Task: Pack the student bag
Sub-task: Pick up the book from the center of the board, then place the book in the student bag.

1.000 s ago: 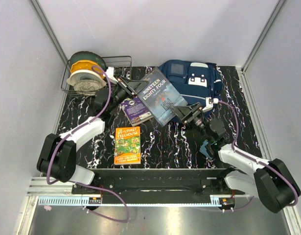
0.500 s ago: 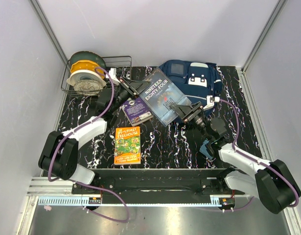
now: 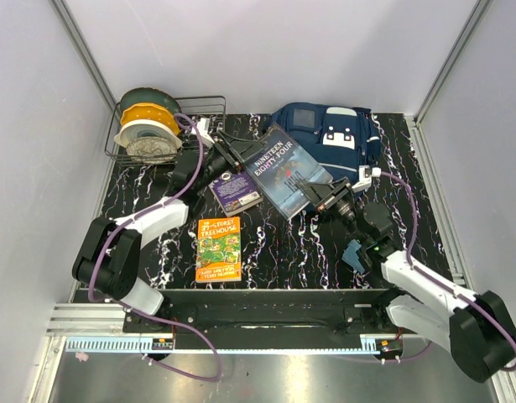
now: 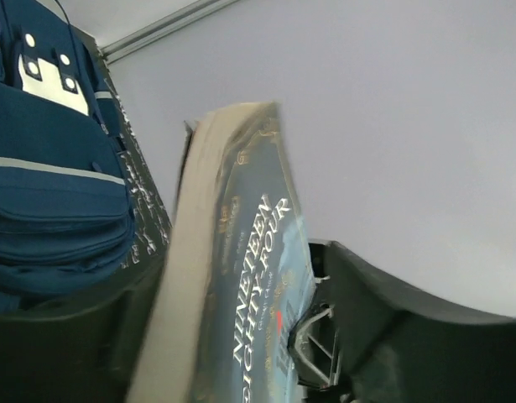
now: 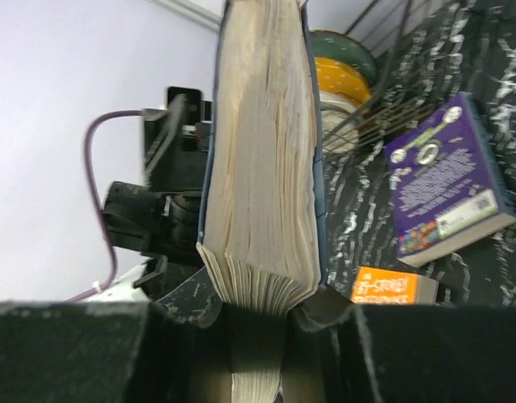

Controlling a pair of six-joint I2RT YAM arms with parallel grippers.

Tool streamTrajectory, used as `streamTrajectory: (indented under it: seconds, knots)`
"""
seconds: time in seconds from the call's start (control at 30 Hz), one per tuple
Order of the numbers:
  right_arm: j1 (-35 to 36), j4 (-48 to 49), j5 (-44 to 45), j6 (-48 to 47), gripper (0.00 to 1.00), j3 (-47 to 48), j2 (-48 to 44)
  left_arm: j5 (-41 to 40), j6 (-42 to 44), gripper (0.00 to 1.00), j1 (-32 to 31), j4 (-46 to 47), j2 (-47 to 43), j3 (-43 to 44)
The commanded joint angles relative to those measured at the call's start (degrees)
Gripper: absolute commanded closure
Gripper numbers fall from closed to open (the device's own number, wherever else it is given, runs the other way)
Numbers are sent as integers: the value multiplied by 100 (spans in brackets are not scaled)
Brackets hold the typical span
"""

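The student bag (image 3: 337, 138) lies at the back right, navy with white patches; it also fills the left of the left wrist view (image 4: 48, 176). A blue paperback, "Nineteen Eighty Four" (image 3: 284, 170), hangs tilted above the table in front of it. My right gripper (image 3: 318, 194) is shut on the book's near right corner, and its jaws pinch the page edge (image 5: 262, 210). My left gripper (image 3: 227, 154) stands open at the book's left end. In the left wrist view the cover (image 4: 258, 285) sits between the spread fingers, and I cannot tell if it touches them.
A purple book (image 3: 235, 191) and an orange "Treehouse" book (image 3: 220, 248) lie left of centre. A wire dish rack with plates and bowls stands at the back left. A small teal pouch (image 3: 354, 253) lies by the right arm.
My right gripper has shut on the blue paperback and my left gripper has opened off it. The book has shifted slightly right, toward the bag.
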Motion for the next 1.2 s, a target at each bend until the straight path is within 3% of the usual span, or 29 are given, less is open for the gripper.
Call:
streamTrajectory:
  seconds: [0.0, 0.03, 0.07, 0.13, 0.33, 0.37, 0.47, 0.63, 0.9, 1.17]
  knots:
    - [43, -1231, 962, -263, 100, 520, -758, 1013, 715, 12, -163, -115, -71, 581]
    - [34, -2175, 1209, -403, 100, 686, -924, 1040, 1048, 1, -172, -1014, -133, 713]
    - [34, -2672, 1490, -465, 100, 792, -1257, 1022, 1869, 1, -172, -1579, -185, 1045]
    - [34, -4091, 2465, -510, 100, 1064, -1584, 970, 2673, 1, -172, -2948, -309, 1354]
    - [34, -5959, 4268, -378, 100, 1241, -2876, 524, 5748, 1, -557, -5297, -134, 2478]
    - [26, -6286, 4471, -291, 100, 1320, -2912, 191, 6832, 1, -994, -5555, -116, 2559]
    - [26, -7377, 5096, 113, 100, 1584, -2921, -735, 8096, 1, -1664, -5681, -46, 2525]
    - [26, -8089, 5570, 334, 100, 1864, -3167, -70, 8363, 1, -1728, -5689, 551, 2893]
    - [26, -8785, 5748, 105, 100, 2331, -3316, -76, 10182, 1, -1938, -5066, 1667, 3210]
    - [26, -9154, 5651, 439, 100, 2182, -4046, 64, 10517, 5, -2053, -5145, 2468, 3843]
